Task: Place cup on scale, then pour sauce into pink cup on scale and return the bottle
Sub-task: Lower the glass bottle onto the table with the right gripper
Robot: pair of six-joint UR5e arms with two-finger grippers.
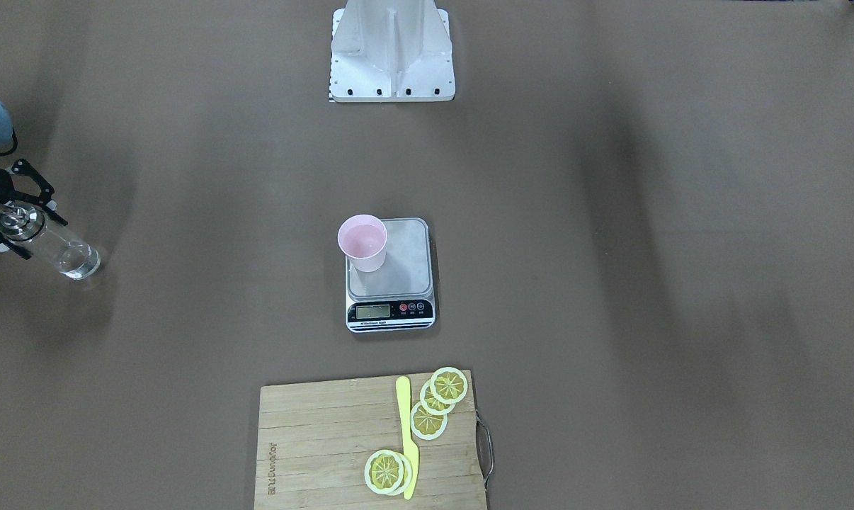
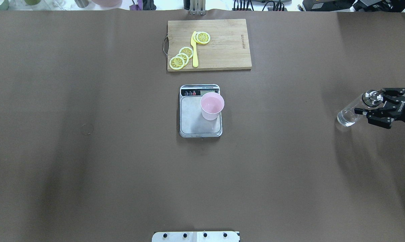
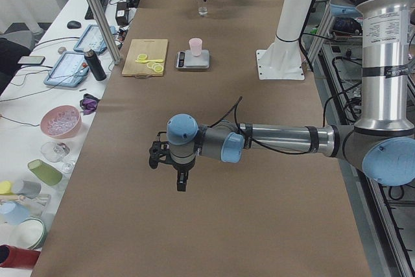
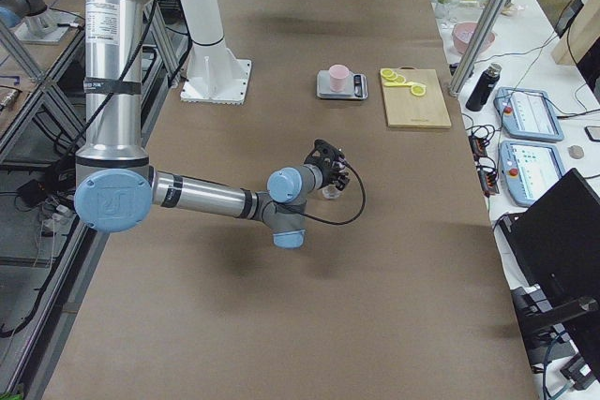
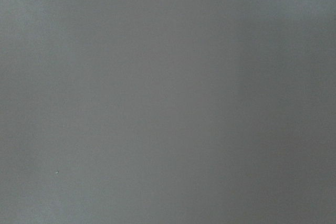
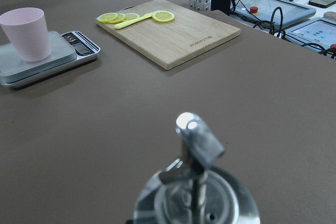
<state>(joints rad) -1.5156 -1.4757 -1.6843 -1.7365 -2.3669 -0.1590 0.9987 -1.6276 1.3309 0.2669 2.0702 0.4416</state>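
L gripper point(image 3: 155, 155) hangs over bare surface; can't tell its state. Centre: cup point(image 2: 212, 106) sits on scale point(image 2: 199, 126), by a side edge, so step 1 looks done. Cup seems empty, tho clear liquid wd barely show. R: right gripper point(image 2: 372, 101) straddles neck of upright bottle point(image 2: 352, 112); can't tell if clamped. Little sauce point(image 2: 345, 119) at its base. Next, I reckon: open right gripper, let go of bottle.

Overhead, front views opposed; both centre scale point(image 1: 402, 258)
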